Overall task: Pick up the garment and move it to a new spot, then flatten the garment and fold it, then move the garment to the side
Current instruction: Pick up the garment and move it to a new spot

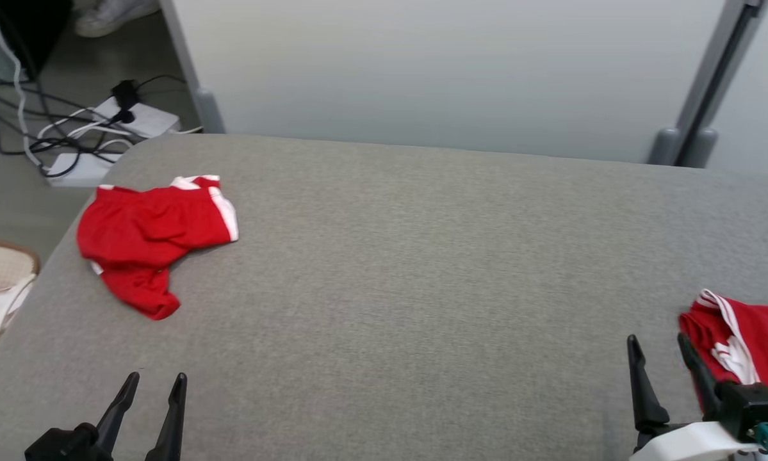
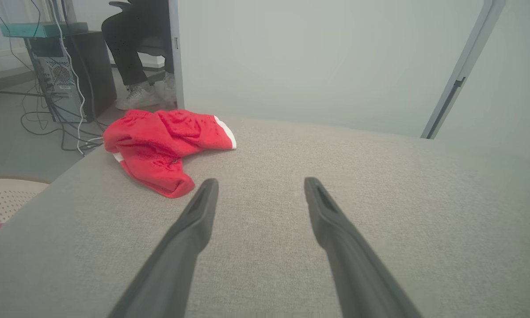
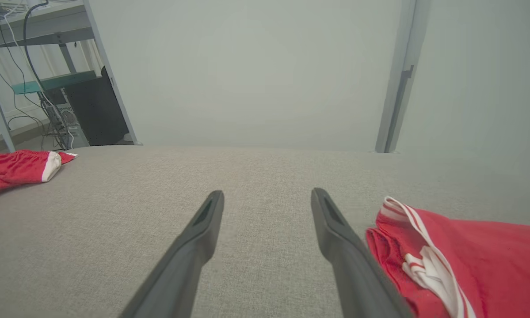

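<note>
While the left gripper (image 1: pixel 156 378) and right gripper (image 1: pixel 657 339) are hovering over the grey table (image 1: pixel 422 269), fingers spread wide and empty, a folded red garment (image 3: pixel 481 256) is lying just beside the right one. The head view is showing a basket (image 1: pixel 6 246) left of the left gripper. Farther ahead and left, the crumpled red garment (image 2: pixel 158 141) is lying. Beyond it, the left wrist view is showing a person's legs (image 2: pixel 127 48).

No legible text, labels or numbers anywhere.
</note>
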You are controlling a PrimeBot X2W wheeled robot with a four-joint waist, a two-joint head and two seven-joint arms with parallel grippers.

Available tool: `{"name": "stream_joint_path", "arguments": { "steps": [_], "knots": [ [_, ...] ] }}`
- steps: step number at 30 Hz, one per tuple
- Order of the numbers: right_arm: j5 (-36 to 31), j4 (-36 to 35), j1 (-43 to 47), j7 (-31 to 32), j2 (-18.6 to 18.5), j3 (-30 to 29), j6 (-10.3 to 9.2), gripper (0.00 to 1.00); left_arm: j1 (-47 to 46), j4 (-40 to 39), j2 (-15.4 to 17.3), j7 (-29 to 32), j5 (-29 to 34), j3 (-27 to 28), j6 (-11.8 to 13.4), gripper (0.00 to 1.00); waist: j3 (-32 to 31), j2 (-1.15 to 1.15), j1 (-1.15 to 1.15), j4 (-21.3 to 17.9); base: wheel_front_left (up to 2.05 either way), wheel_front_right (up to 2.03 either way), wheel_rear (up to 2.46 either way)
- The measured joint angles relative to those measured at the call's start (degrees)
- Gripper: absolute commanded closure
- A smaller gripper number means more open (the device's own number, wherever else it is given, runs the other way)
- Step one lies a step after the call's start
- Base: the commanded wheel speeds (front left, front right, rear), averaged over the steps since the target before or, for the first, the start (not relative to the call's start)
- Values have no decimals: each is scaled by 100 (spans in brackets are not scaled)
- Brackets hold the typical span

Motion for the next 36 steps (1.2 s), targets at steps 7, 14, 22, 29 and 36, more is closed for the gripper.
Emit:
{"name": "stream_joint_path", "arguments": {
  "steps": [7, 14, 22, 29, 36],
  "knots": [
    [101, 226, -48, -44, -10, 303, 0, 0, -2, 104, 89, 0, -58, 64, 0, 0, 57, 0, 0, 643, 0, 0, 0],
    [127, 460, -401, -82, -12, 530, 0, 0, -17, 257, 180, 0, -236, 202, 0, 0, 235, 0, 0, 1376, 0, 0, 0],
    [78, 689, -676, -103, -20, 722, 0, 0, -160, 517, 274, 0, -533, 205, 0, 0, 479, 0, 0, 2051, 0, 0, 0],
    [76, 824, -972, -103, -38, 916, 0, 0, -578, 878, 673, 0, -1518, -144, 0, 0, 773, 0, 0, 1918, 0, 0, 0],
    [-74, 748, -1266, -103, -53, 1093, 0, 0, -1518, 1211, 1571, 0, -2426, -749, 0, 0, 1144, 0, 0, 1637, 0, 0, 0]
  ]
}}
